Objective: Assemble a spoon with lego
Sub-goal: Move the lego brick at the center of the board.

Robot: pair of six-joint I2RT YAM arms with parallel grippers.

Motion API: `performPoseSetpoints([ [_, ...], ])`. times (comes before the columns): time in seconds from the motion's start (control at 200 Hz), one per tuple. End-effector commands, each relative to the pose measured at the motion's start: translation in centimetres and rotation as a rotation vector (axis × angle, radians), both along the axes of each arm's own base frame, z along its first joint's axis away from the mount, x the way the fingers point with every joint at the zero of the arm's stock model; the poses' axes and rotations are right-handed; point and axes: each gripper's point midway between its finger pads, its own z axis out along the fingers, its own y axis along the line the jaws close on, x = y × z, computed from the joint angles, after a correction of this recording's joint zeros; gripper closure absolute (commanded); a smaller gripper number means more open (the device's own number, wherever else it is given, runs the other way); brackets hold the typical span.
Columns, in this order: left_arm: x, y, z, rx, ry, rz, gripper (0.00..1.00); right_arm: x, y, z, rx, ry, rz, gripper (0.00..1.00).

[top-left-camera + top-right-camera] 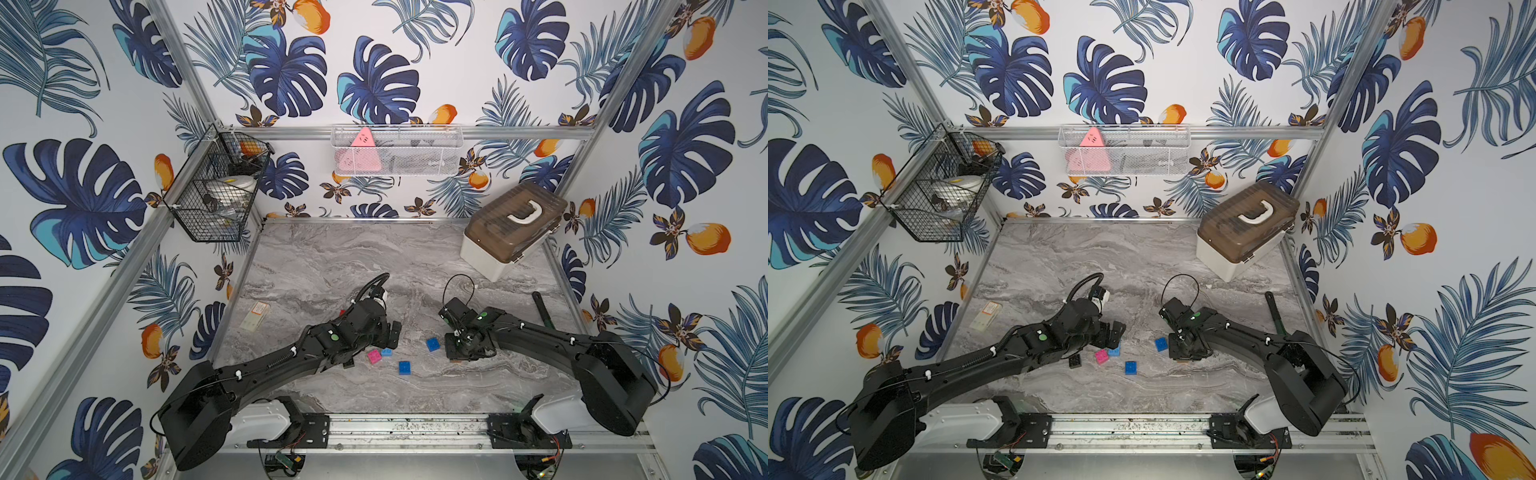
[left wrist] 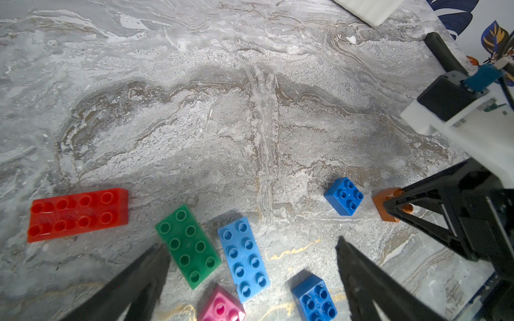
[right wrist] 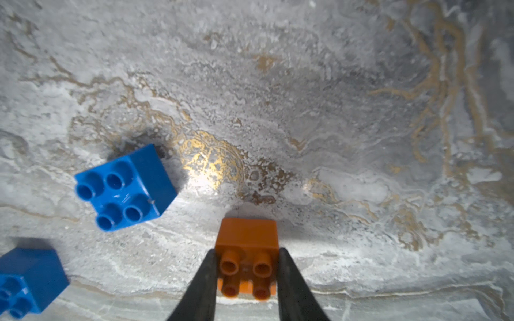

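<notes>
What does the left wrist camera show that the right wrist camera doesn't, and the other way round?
Only the left wrist view: the red brick, green brick, light blue brick, pink brick and the open left gripper. Only the right wrist view: all four studs of the orange brick, a finger pressed on each side. Both: the right gripper gripping the orange brick, two blue square bricks, the marble table.
</notes>
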Motion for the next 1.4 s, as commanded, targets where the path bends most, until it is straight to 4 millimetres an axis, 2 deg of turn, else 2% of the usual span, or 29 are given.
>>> performPoseSetpoints([
  [0.0,0.1,-0.5,0.2,-0.021,0.002,-0.008,0.01,0.7,0.0,0.4,-0.013,-0.028,0.001,0.69],
  [0.145,0.1,-0.7,-0.2,-0.020,0.009,-0.014,0.01,1.8,-0.2,-0.1,-0.025,-0.027,-0.004,0.69],
  [0.375,0.2,-1.3,-0.6,-0.025,0.021,-0.031,0.01,4.8,-0.6,-0.5,0.006,-0.017,-0.029,0.69],
  [0.46,0.3,-1.5,-0.8,-0.028,0.027,-0.035,0.01,5.5,-0.1,-0.5,0.025,-0.007,-0.019,0.69],
  [0.475,0.3,-1.6,-0.8,-0.028,0.029,-0.036,0.01,5.9,-0.7,-0.6,0.025,-0.006,-0.041,0.69],
  [0.56,0.4,-1.8,-0.9,-0.031,0.031,-0.043,0.01,6.6,-0.9,-0.8,0.026,0.001,-0.042,0.69],
  [0.891,0.4,-2.0,-0.9,-0.021,0.036,-0.058,0.01,7.1,-1.0,-0.6,0.029,0.019,-0.026,0.63],
  [1.281,0.3,-2.1,-0.5,-0.026,0.033,-0.064,0.01,7.9,-1.2,1.7,0.026,-0.023,-0.013,0.44],
  [1.396,0.1,-2.0,-0.5,-0.028,0.036,-0.062,0.01,8.1,-1.4,2.5,0.017,-0.039,-0.006,0.42],
])
